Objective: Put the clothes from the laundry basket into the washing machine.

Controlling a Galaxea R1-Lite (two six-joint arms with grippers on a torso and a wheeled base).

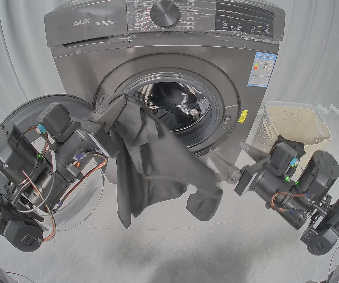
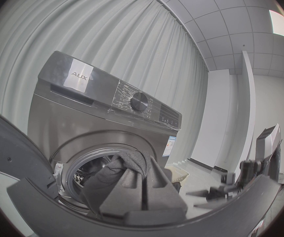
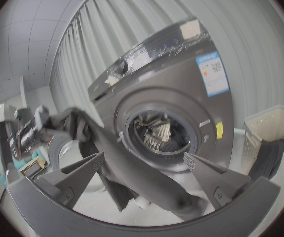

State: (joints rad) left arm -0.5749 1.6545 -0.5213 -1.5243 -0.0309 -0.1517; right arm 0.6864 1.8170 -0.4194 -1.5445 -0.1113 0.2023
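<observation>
Head view, from the left: the left gripper (image 1: 112, 103) is clamped on a dark grey garment (image 1: 153, 158) at the rim of the round opening of the metal-grey washing machine (image 1: 201, 59). The soft, creased cloth slants down and to the right, and its end hangs free beside the right gripper (image 1: 228, 160). Right wrist view tells more: that gripper's ridged fingers (image 3: 94, 163) stand spread wide with the garment passing between them, and a dark cloth (image 3: 267, 158) drapes over the side of the cream, perforated laundry basket (image 3: 270, 124).
</observation>
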